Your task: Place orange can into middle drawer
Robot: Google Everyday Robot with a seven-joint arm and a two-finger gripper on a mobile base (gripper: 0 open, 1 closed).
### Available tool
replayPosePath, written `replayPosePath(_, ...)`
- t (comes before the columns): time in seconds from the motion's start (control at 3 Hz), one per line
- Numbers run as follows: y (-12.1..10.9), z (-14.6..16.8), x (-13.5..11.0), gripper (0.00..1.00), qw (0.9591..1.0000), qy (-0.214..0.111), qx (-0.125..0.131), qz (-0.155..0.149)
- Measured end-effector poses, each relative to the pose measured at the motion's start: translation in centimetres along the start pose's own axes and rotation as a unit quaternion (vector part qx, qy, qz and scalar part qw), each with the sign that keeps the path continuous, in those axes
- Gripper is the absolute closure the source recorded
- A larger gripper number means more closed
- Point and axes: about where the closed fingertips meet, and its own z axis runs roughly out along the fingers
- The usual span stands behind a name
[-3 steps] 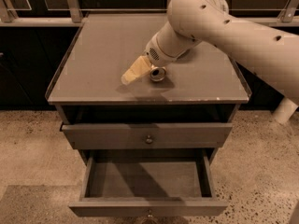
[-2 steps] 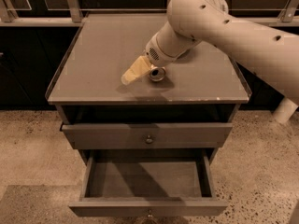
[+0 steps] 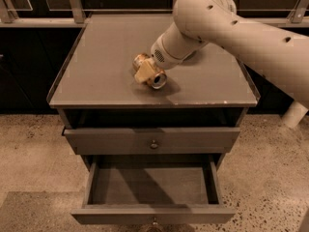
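The orange can (image 3: pixel 155 77) lies on its side on the cabinet top (image 3: pixel 96 76), near the middle of the front half, with its silver end facing the front. My gripper (image 3: pixel 146 72) reaches down from the right and is closing on the can, with a pale finger (image 3: pixel 143 73) lying across it. The can still rests on the top. The middle drawer (image 3: pixel 153 213) below is pulled open and holds nothing.
The upper drawer (image 3: pixel 154 140) with its round knob is closed. My thick pale arm (image 3: pixel 241 35) crosses the right rear of the cabinet top. Speckled floor (image 3: pixel 29 149) lies around the cabinet and a railing (image 3: pixel 77 4) runs behind it.
The gripper has turned and closed in on the can. Its pale finger now lies across the can instead of pointing out to the left of it.
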Motion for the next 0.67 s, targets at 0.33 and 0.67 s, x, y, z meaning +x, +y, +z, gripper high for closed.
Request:
replayPosePath(0.33, 0.00, 0.00, 0.00, 0.65, 1.0000, 0.000, 0.000, 0.000)
replayPosePath(0.67, 0.00, 0.00, 0.00, 0.87, 1.0000, 0.000, 0.000, 0.000)
